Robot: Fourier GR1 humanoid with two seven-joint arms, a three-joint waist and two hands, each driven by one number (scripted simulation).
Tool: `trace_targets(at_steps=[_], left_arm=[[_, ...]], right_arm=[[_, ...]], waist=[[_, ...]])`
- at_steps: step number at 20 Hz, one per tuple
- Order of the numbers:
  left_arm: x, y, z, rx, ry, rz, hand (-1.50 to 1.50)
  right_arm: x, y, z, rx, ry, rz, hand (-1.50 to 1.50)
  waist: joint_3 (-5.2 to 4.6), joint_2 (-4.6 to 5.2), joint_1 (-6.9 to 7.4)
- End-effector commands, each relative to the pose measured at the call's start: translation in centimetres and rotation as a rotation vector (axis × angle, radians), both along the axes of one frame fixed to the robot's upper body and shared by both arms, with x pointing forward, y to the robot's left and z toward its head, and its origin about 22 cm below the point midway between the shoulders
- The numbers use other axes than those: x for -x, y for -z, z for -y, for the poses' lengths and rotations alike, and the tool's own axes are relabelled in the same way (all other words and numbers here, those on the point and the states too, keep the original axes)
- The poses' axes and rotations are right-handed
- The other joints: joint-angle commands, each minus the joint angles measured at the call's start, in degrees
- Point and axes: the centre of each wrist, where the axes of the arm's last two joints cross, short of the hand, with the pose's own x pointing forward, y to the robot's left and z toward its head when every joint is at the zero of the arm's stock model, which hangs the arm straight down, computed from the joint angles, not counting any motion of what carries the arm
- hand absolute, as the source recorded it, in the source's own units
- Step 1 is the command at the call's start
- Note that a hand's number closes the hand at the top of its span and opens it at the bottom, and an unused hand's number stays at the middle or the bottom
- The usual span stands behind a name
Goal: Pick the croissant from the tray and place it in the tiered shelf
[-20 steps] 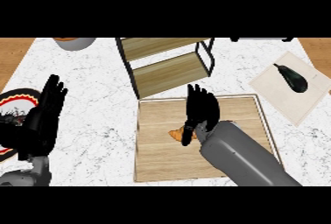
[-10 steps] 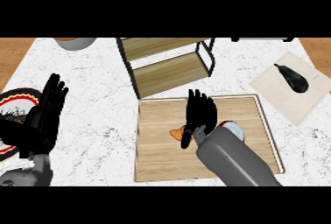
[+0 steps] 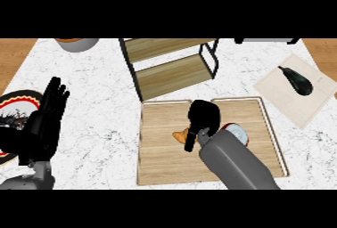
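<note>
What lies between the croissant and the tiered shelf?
In the head view, only bare tray floor and its rim separate the croissant from the tiered shelf.

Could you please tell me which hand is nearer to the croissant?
Right. The right hand is at the croissant on the tray; the left hand rests open far to its left.

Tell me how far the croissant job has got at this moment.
Done: the approach. The right hand is over the wooden tray, fingers curled over the croissant. In hand: the grasp; the croissant lies on the tray, not yet lifted. Left: lifting it and placing it in the tiered shelf, whose boards show no croissant. The left hand rests open at the view's left.
</note>
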Motion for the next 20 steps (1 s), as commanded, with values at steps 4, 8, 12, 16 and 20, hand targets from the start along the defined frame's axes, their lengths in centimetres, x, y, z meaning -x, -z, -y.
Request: trace_targets(at_steps=[4, 8, 12, 16, 20], left_arm=[[-0.7, -0.9, -1.3, 0.023, -0.011, 0.001, 0.00], [-0.2, -0.7, 1.7, -0.001, 0.014, 0.011, 0.00], [0.3, 0.6, -0.2, 0.009, 0.006, -0.004, 0.00], [0.1, -0.3, -0.4, 0.003, 0.023, -0.006, 0.00], [-1.0, 0.7, -0.5, -0.021, 0.012, -0.008, 0.00]], right_arm=[[0.9, 1.7, -0.8, 0.083, -0.089, 0.069, 1.50], [2.8, 2.1, -2.9, 0.031, -0.304, 0.104, 1.50], [5.8, 0.7, -5.2, -0.062, -0.493, 0.128, 1.50], [6.4, -1.2, -5.1, -0.203, -0.478, 0.147, 1.50], [7.8, -5.8, -6.2, -0.292, -0.481, 0.265, 1.50]], waist=[[0.20, 0.61, 0.05], [0.24, 0.62, 0.24], [0.21, 0.57, 0.93], [0.22, 0.50, 0.26], [0.18, 0.53, -0.25]])
